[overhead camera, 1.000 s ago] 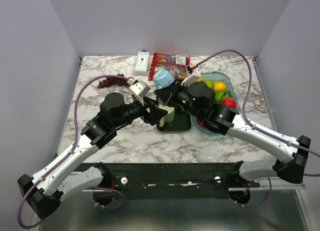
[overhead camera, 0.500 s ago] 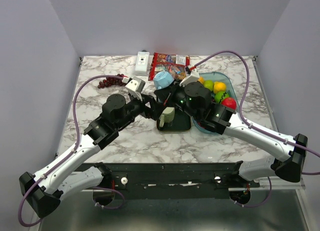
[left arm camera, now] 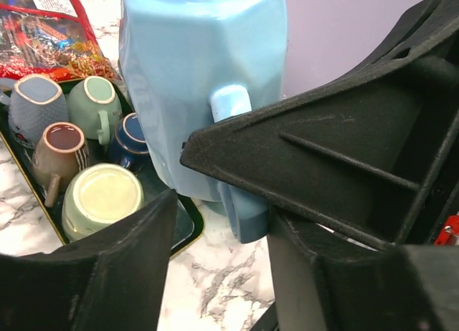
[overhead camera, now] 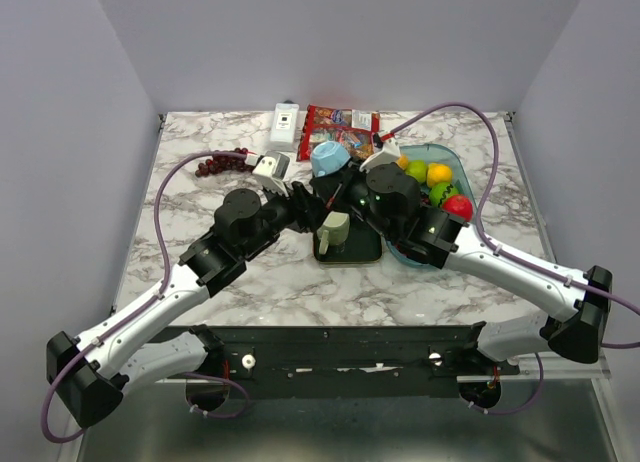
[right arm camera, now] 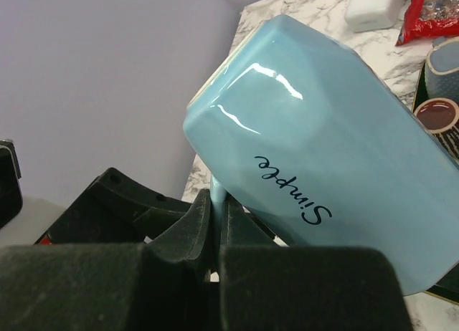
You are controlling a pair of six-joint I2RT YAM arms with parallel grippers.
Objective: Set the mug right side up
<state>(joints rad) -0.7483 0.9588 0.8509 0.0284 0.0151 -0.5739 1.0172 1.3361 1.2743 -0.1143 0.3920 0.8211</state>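
The light blue mug (overhead camera: pixel 327 158) with "Simple" written on it hangs tilted in the air over the far end of the dark tray (overhead camera: pixel 366 256). My right gripper (overhead camera: pixel 338 182) is shut on its handle. The right wrist view shows the mug (right arm camera: pixel 323 152) and my right gripper (right arm camera: pixel 219 216) pinching the thin handle. My left gripper (overhead camera: pixel 306 204) is open just left of the mug. In the left wrist view my left gripper (left arm camera: pixel 219 274) is below the mug (left arm camera: pixel 201 80), with the handle between the open fingers and not gripped.
The tray (left arm camera: pixel 188 234) holds several small mugs, among them a pale green one (overhead camera: pixel 335 228). A blue bin of fruit (overhead camera: pixel 447 160) stands on the right. Snack packets (overhead camera: pixel 340 130), a white box (overhead camera: pixel 285 125) and grapes (overhead camera: pixel 225 162) lie at the back.
My left arm has moved away from me and to the right, bringing its open gripper up to the mug. The right gripper has kept hold of the mug, nearly still.
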